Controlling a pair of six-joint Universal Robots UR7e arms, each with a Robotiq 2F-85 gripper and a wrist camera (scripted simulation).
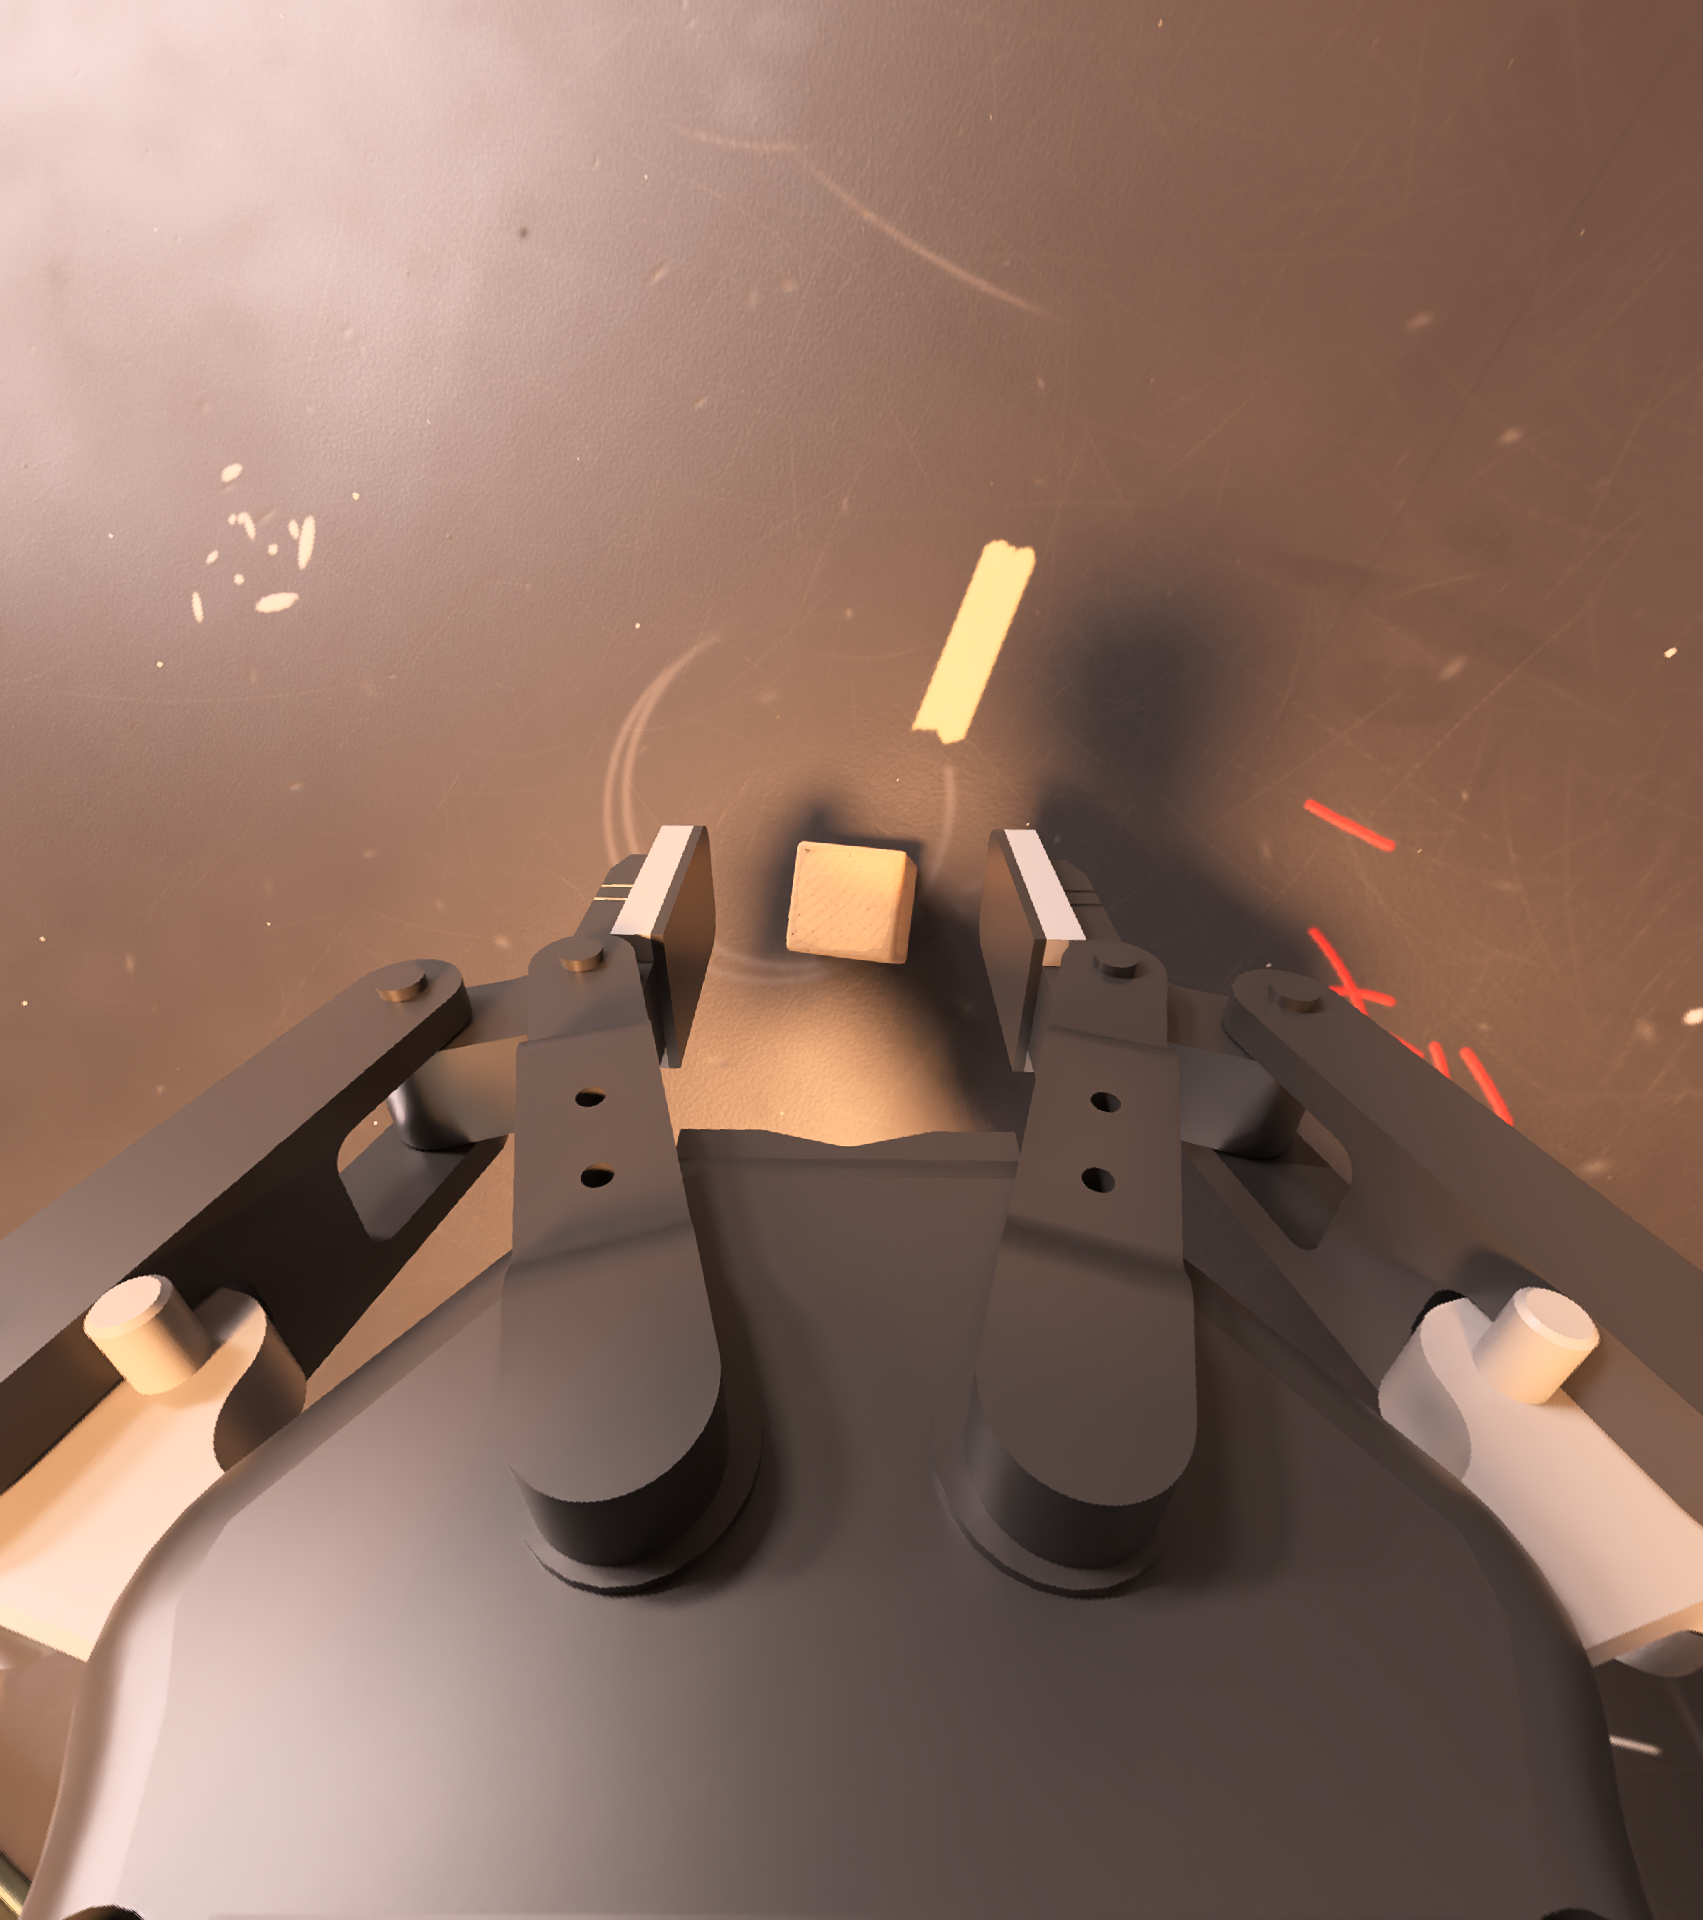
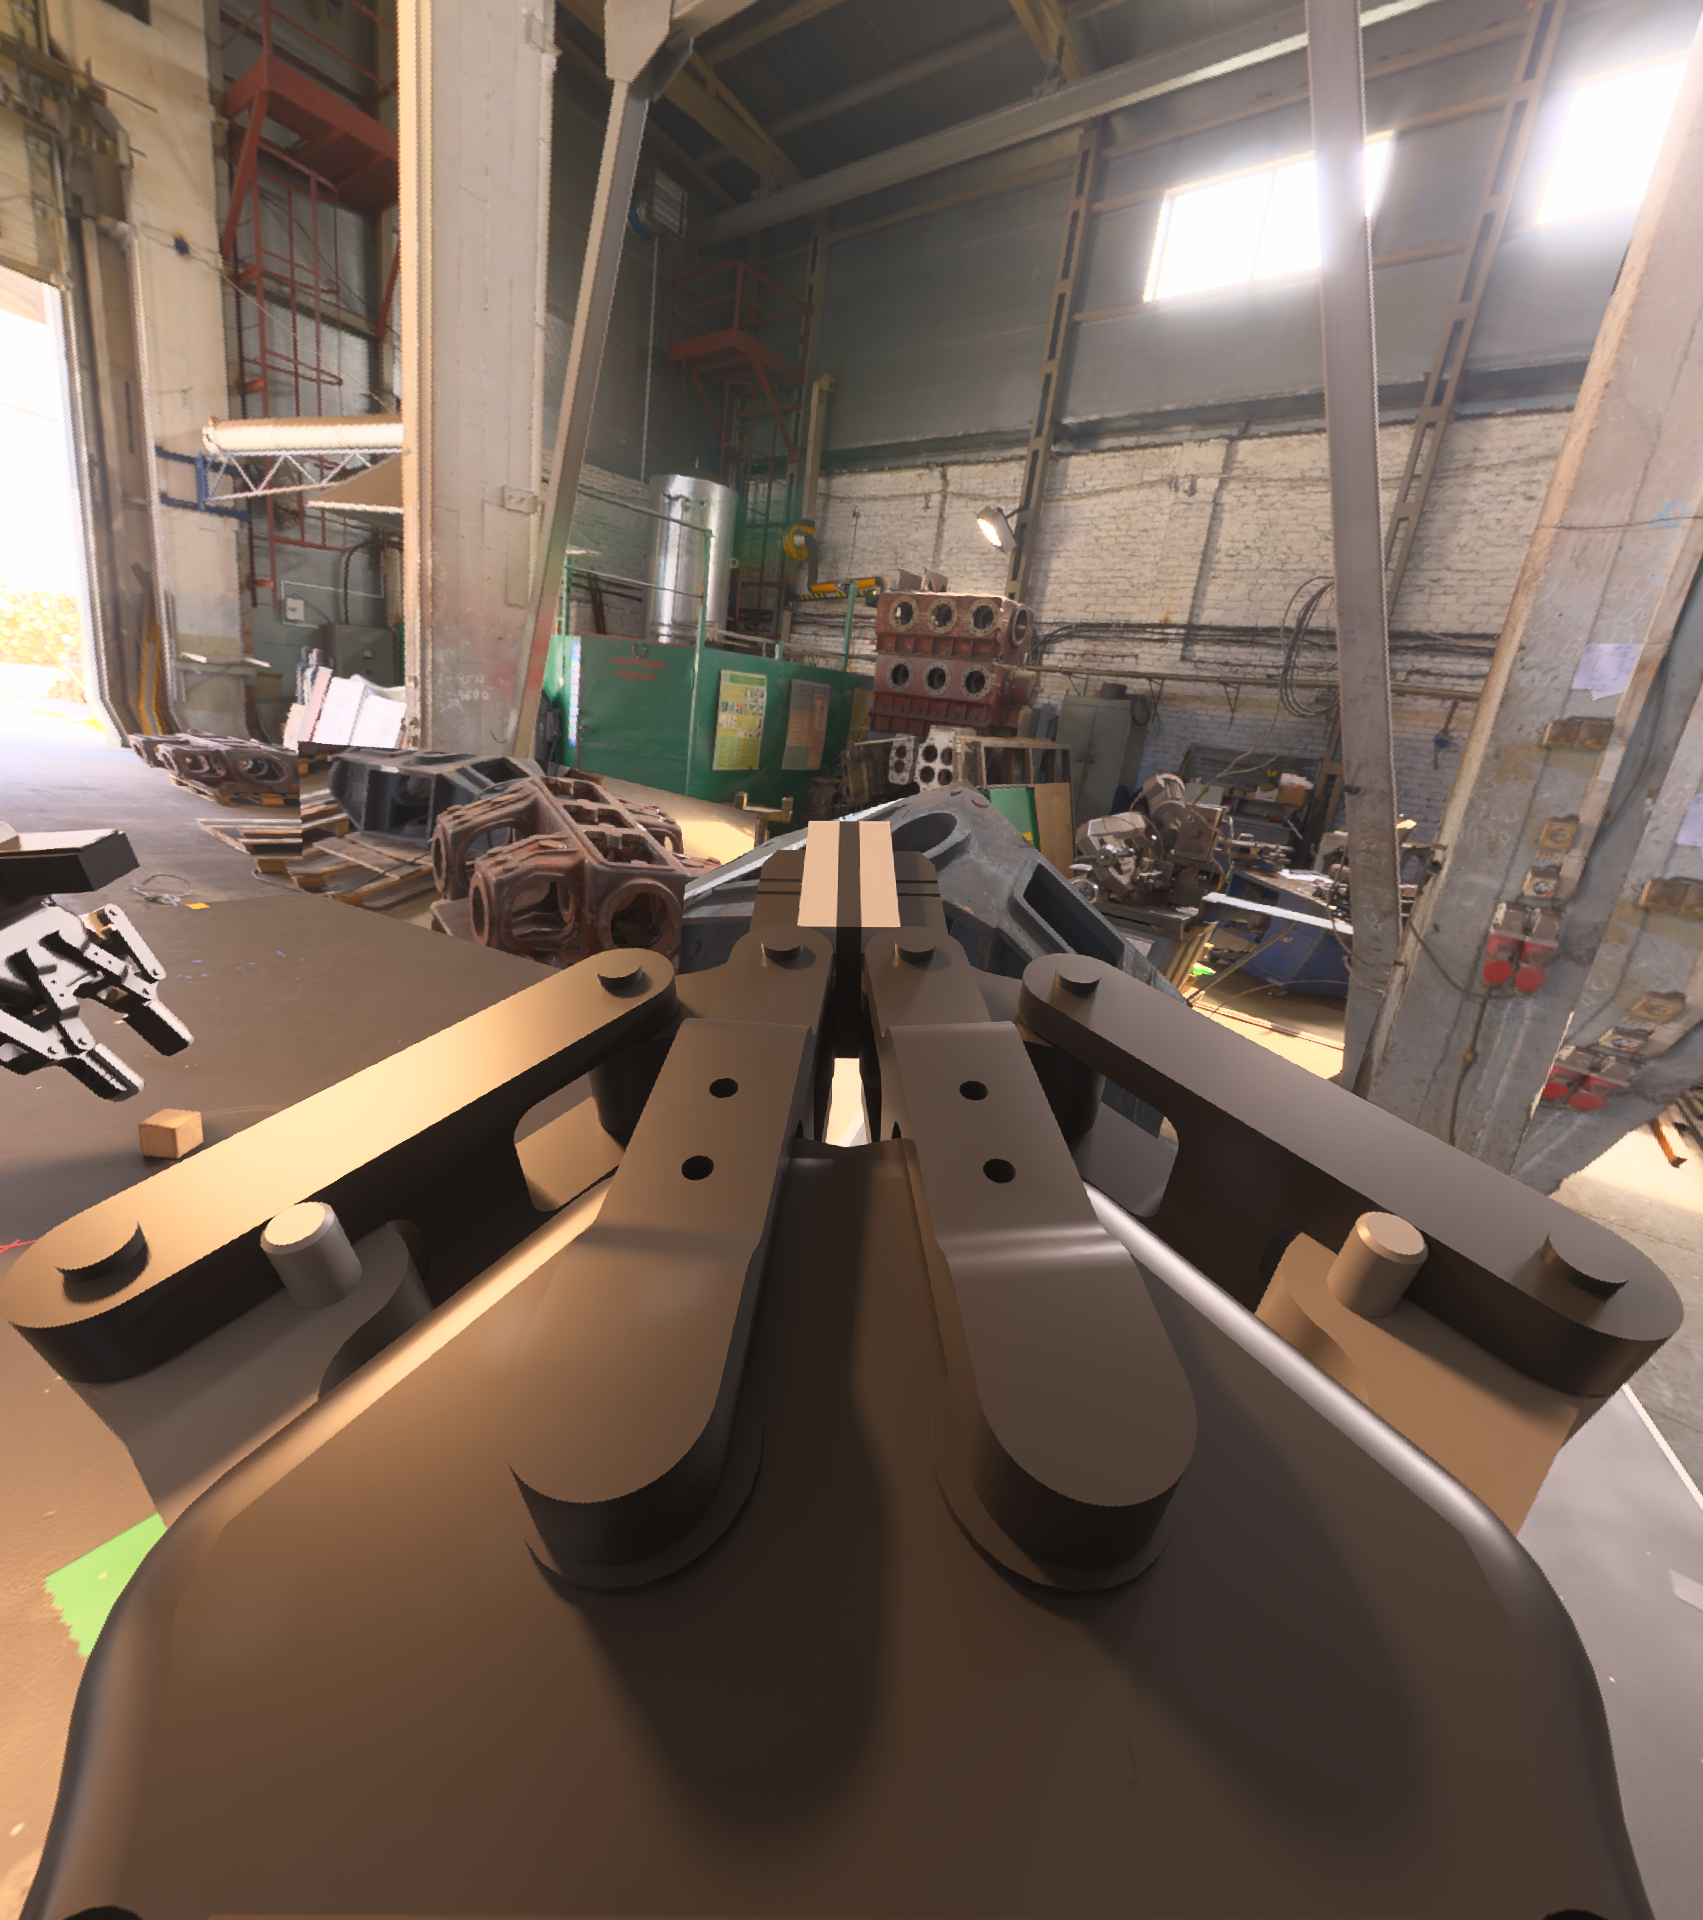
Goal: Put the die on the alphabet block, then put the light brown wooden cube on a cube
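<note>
Because the light brown wooden cube lies alone on the dark scratched table, the left gripper hangs above it with its fingers spread wide on either side, holding nothing. That spread leaves free room on both flanks, so a straight descent would probably bring the pads level with the cube's side faces. Seen from the right wrist, the cube sits just under and a little ahead of the left gripper, not yet touched.

Parked well off to the side, the right gripper points out past the table edge toward the workshop, its fingers pressed together with nothing between them, likely to stay out of the way. Neither the die nor the alphabet block appears in either view, so I cannot tell whether that first stacking is done.
</note>
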